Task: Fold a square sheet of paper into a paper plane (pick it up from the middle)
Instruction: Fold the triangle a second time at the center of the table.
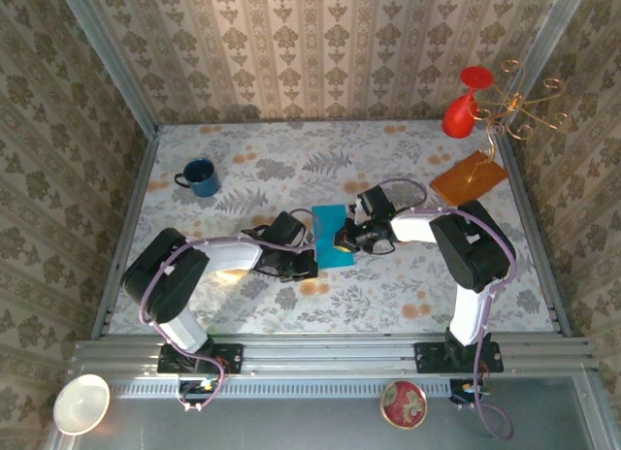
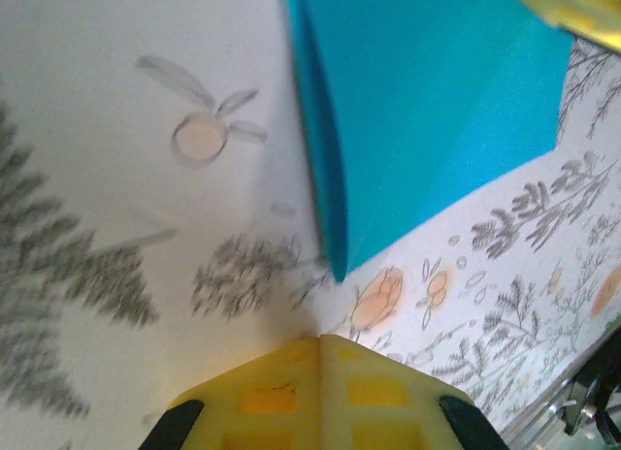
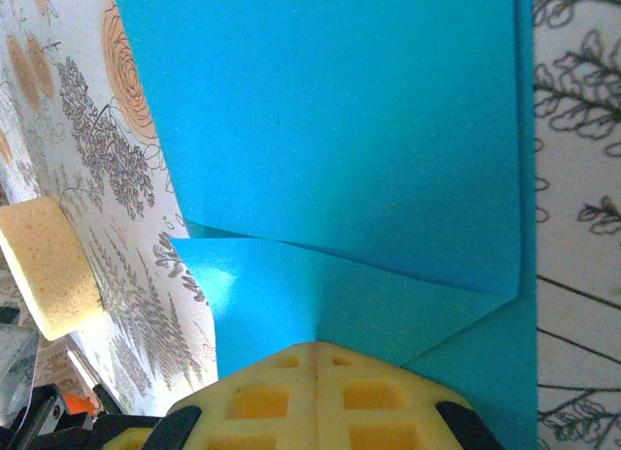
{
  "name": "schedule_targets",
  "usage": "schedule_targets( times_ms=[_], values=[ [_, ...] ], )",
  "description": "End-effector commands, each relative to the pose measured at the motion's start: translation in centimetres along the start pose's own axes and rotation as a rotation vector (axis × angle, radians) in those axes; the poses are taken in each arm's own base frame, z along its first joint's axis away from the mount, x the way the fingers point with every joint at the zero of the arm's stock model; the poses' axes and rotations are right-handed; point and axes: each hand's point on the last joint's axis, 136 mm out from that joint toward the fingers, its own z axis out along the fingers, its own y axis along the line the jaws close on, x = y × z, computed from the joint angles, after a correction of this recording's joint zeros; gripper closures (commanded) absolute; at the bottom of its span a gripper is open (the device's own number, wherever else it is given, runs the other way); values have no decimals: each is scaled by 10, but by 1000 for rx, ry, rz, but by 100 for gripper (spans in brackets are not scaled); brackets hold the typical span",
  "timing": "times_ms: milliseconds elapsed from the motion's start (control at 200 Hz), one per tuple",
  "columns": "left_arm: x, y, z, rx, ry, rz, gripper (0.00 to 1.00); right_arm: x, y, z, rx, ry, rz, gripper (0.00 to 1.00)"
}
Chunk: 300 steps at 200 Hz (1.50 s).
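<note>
The square sheet of paper (image 1: 329,235) lies mid-table (image 1: 388,295) between the two grippers, partly folded: one flap is doubled over with a slanting crease, and one edge stands raised. Judged stage: early creasing, no paper plane formed yet. The next move probably calls for flattening the raised edge and pressing the crease without shifting the sheet. Right gripper (image 3: 315,358): fingers nearly together, apparently pinching the paper. Left gripper (image 2: 320,348): fingers fully together, empty, just beside the sheet's corner.
</note>
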Motion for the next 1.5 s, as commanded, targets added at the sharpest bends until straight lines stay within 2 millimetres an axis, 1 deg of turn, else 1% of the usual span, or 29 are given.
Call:
schedule_targets(
  times_ms=[0, 20, 85, 235, 290, 330, 450, 550, 640, 725, 805, 870, 945, 1025, 1080, 1155, 1365, 1420, 1495],
  values=[
    [-16, -22, -16, 103, -81, -31, 100, 33, -82, 4, 279, 59, 133, 99],
    [-22, -29, -17, 130, -110, -28, 100, 32, -81, 4, 273, 57, 133, 99],
    [-37, -38, -18, 161, -159, -26, 100, 30, -77, 2, 262, 49, 131, 99],
    [-57, -39, -10, 142, -200, -43, 100, 28, -73, 5, 242, 47, 138, 98],
    [-63, -36, -6, 112, -203, -51, 100, 27, -73, 6, 239, 47, 144, 99],
    [-63, -29, -2, 73, -188, -62, 100, 28, -73, 6, 237, 49, 145, 99],
    [-60, -18, 6, 30, -160, -86, 100, 26, -70, 5, 232, 45, 141, 98],
    [-46, -4, 12, -18, -110, -108, 100, 23, -66, 3, 221, 36, 128, 98],
    [-34, 12, 15, -63, -77, -131, 100, 18, -57, 2, 201, 34, 100, 98],
    [-25, 21, 19, -91, -50, -152, 100, 11, -39, -1, 147, 27, 55, 98],
    [-17, 31, 23, -126, -29, -165, 100, 1, -13, -7, 68, 11, -6, 97],
    [-15, 35, 24, -139, -22, -172, 100, -5, 10, -14, 12, 0, -67, 97],
    [-16, 34, 24, -141, -22, -167, 100, -5, 31, -21, -21, -6, -141, 96],
    [-17, 33, 23, -146, -25, -159, 100, 2, 41, -21, -15, 3, -185, 96],
    [-19, 32, 22, -147, -28, -155, 100, 8, 40, -17, -2, 16, -187, 96],
    [-19, 32, 23, -146, -27, -152, 100, 14, 34, -9, 15, 31, -170, 96],
    [-19, 33, 23, -150, -25, -159, 100, 24, 18, 8, 53, 73, -156, 96],
    [-18, 34, 23, -153, -22, -162, 100, 24, 9, 11, 71, 83, -148, 96],
    [-15, 38, 23, -163, -17, -169, 100, 16, -1, 11, 75, 72, -129, 97]
  ],
)
